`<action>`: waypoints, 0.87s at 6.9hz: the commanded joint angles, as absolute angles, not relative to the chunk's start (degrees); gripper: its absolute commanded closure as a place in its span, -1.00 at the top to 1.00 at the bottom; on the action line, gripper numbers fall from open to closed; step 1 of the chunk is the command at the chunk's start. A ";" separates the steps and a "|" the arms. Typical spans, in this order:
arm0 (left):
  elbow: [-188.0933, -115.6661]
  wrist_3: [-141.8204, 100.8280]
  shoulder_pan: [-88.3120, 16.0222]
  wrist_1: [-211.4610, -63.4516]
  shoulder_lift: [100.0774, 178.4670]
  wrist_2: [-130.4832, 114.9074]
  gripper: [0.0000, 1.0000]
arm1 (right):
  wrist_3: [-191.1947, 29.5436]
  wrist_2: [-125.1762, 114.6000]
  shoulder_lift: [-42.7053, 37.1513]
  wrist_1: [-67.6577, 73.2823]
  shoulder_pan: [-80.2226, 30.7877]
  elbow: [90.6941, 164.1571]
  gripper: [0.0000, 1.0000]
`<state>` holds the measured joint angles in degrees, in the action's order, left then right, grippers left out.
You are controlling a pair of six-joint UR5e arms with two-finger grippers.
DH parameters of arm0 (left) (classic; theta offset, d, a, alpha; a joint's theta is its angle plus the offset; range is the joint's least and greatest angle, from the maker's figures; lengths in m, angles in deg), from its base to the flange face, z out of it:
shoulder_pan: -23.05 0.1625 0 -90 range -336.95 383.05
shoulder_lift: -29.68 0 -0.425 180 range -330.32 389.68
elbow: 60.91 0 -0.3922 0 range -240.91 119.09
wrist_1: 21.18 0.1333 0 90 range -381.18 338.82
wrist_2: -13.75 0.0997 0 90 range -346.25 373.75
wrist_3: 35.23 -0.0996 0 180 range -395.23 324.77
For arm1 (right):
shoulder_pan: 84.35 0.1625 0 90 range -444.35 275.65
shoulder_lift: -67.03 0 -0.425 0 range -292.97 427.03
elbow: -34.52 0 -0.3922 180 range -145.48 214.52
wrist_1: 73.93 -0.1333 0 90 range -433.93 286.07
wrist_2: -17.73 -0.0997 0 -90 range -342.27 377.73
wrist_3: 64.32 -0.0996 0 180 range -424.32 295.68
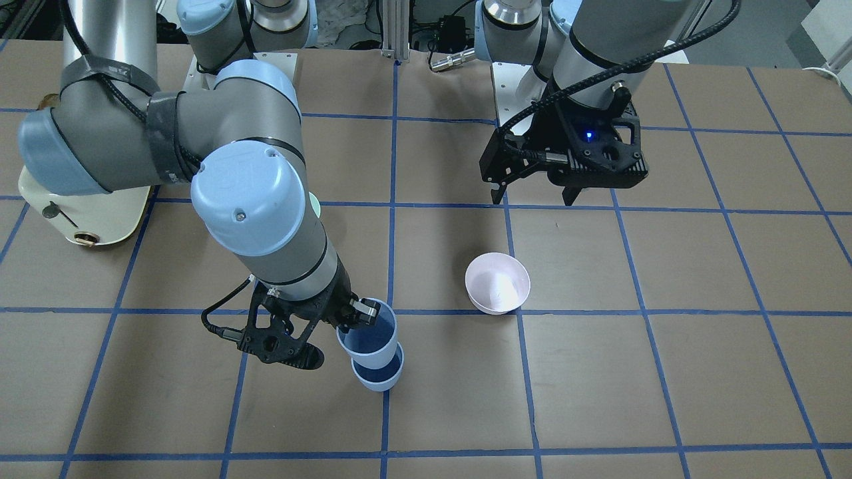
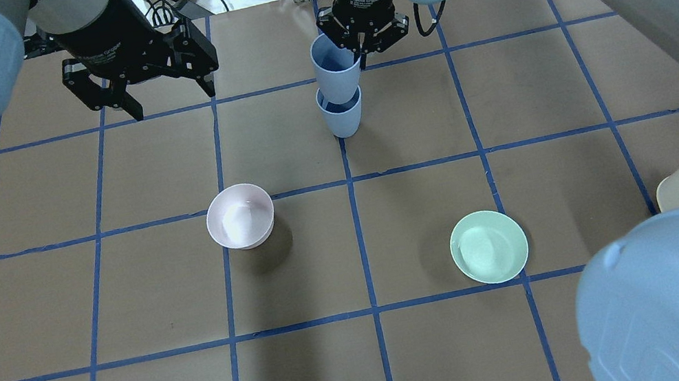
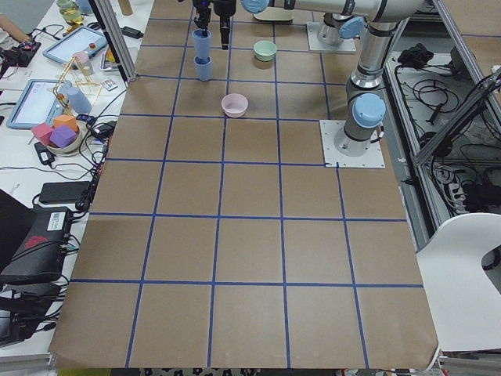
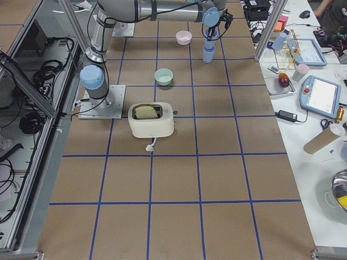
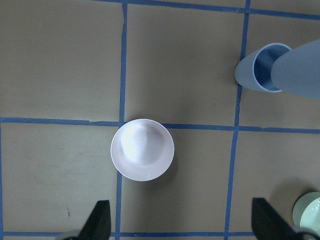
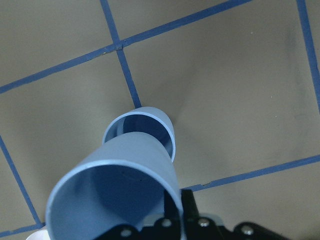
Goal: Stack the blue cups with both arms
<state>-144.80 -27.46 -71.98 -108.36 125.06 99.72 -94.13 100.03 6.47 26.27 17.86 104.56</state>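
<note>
Low and just left of centre in the front-facing view, the right gripper (image 1: 351, 320) pinches the rim of the upper blue cup (image 1: 368, 336) between its narrowly set jaws: one finger inside the mouth, the other outside the wall. That cup hangs tilted from the jaws, and its base meets the mouth of the lower blue cup (image 1: 378, 376), which stands upright on the table (image 1: 599, 399) beside a blue tape line. How deep the base sits I cannot tell. In the overhead view the pair shows at upper centre, the held cup (image 2: 335, 69) leaning over the standing one (image 2: 342, 119).

At the upper right of the front-facing view the left gripper (image 1: 536, 198) hangs above the table with its jaws wide apart and nothing between them, well apart from both cups. The pink bowl (image 1: 497, 283) sits just below it in that view, near mid-frame. The mint-green bowl (image 2: 488, 246) lies at the lower right of the overhead view.
</note>
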 commanded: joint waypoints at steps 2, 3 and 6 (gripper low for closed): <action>-146.69 -28.11 -71.78 -108.45 122.58 100.57 1.00 | -94.21 99.56 7.00 25.47 17.87 104.66 -1.00; -146.78 -28.46 -71.70 -108.45 122.14 101.54 1.00 | -94.21 99.56 7.96 25.99 17.87 104.57 -1.00; -147.83 -28.72 -70.99 -107.84 122.05 101.81 1.00 | -94.21 99.65 8.58 26.87 17.87 104.57 0.99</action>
<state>-147.66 -28.66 -71.09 -107.94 122.11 101.67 -94.15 99.62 8.42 26.36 17.87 104.57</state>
